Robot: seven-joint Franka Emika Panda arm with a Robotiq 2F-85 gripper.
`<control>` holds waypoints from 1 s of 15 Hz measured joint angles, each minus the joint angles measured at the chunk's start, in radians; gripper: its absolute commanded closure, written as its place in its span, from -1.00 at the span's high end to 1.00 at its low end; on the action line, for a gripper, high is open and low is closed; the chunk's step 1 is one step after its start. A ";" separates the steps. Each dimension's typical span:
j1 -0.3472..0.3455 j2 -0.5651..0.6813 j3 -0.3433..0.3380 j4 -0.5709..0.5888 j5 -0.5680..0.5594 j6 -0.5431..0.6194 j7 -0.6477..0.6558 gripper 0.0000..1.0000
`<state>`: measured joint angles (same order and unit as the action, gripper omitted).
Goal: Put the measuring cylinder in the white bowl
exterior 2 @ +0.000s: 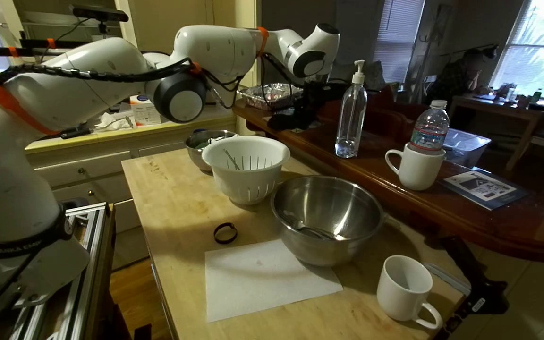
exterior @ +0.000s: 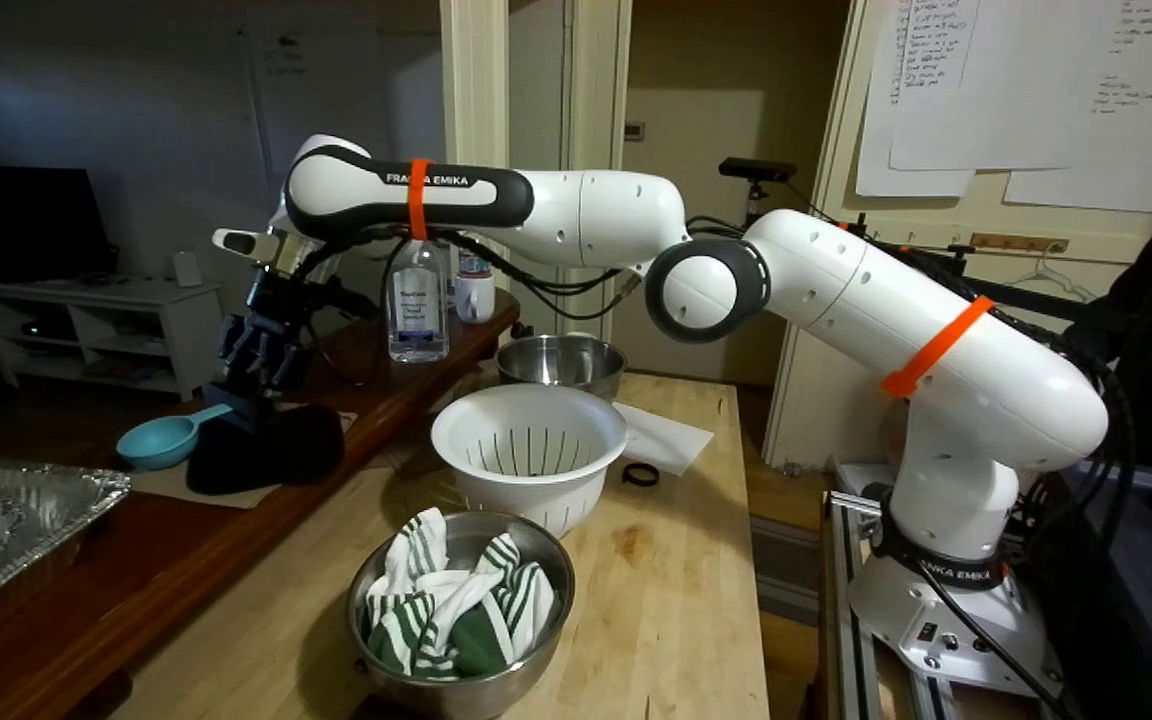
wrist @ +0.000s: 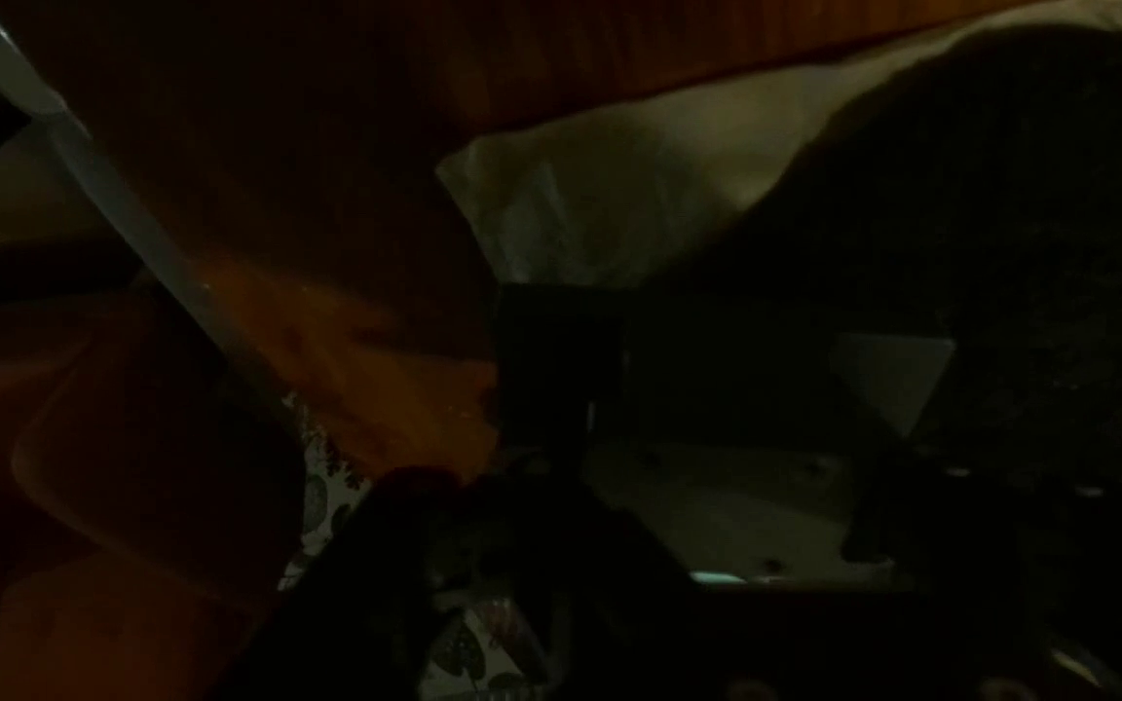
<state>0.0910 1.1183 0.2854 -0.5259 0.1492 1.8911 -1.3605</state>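
Observation:
The measuring cylinder [exterior: 158, 443], a light teal cup with a handle, lies on the brown ledge at the left in an exterior view. Its handle points toward my gripper [exterior: 248, 395], which is low over a flat black item [exterior: 271, 458] beside the cup. The wrist view is very dark. My fingers [wrist: 727, 516] look apart there, with a pale surface between them. A small teal sliver [wrist: 717, 578] shows low between them. The white bowl [exterior: 536, 500], with slotted sides, stands on the wooden table and also shows in an exterior view [exterior 2: 248, 186].
A metal bowl [exterior: 466, 692] with striped cloth and a larger metal bowl [exterior 2: 328, 250] flank the white bowl. A pump bottle [exterior 2: 351, 118] and a mug [exterior 2: 416, 170] holding a bottle stand on the ledge. A foil tray [exterior: 46, 500] is near the cup.

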 measured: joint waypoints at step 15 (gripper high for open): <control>0.063 -0.201 -0.079 0.108 -0.056 -0.179 0.079 -0.30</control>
<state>0.1538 0.9177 0.2068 -0.4180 0.0929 1.7117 -1.2810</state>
